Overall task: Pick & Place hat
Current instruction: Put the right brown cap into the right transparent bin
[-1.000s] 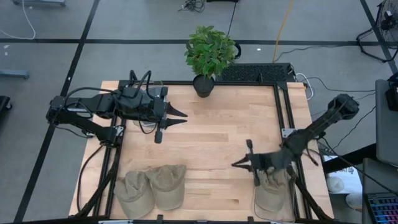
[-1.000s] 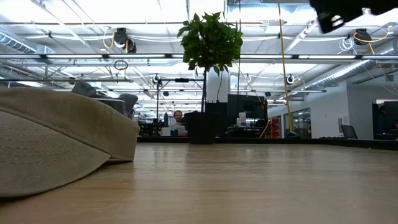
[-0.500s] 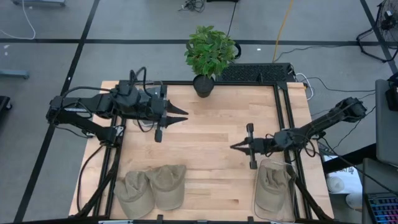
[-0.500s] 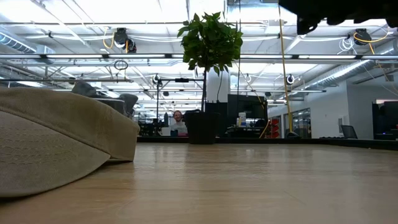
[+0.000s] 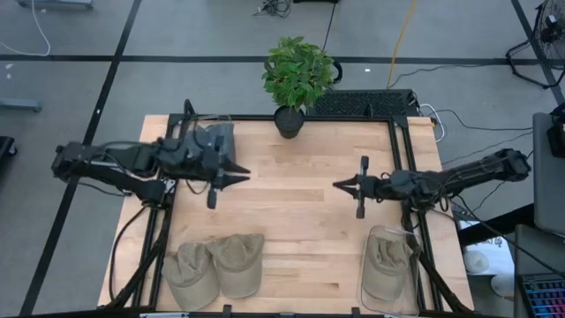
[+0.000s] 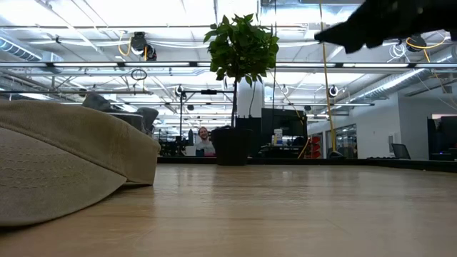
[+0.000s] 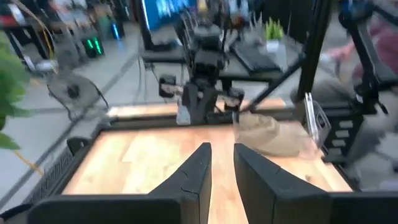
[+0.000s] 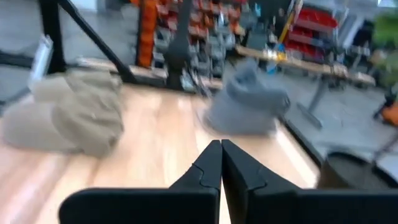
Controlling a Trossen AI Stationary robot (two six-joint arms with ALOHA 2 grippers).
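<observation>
Two khaki hats (image 5: 216, 265) lie side by side on the wooden table at its near left, brims flat on the wood; the low view shows one hat (image 6: 64, 160) close up. Another khaki hat (image 5: 385, 263) lies in a clear container at the near right. My left gripper (image 5: 244, 173) hovers over the left half of the table, pointing right, its fingers a narrow gap apart with nothing between them (image 7: 222, 171). My right gripper (image 5: 338, 185) hovers over the right half, pointing left, shut and empty (image 8: 221, 163).
A potted plant (image 5: 296, 75) stands at the middle of the table's far edge. A black frame (image 5: 402, 150) runs along the table's left, far and right sides. The bare wood between the two grippers (image 5: 291, 194) has nothing on it.
My right gripper has swung away from above the hat in the clear container, toward the far edge, and now points straight left at mid-table; it stays shut. My left gripper has drawn back toward the table's left edge and sunk a little. The hats have not moved.
</observation>
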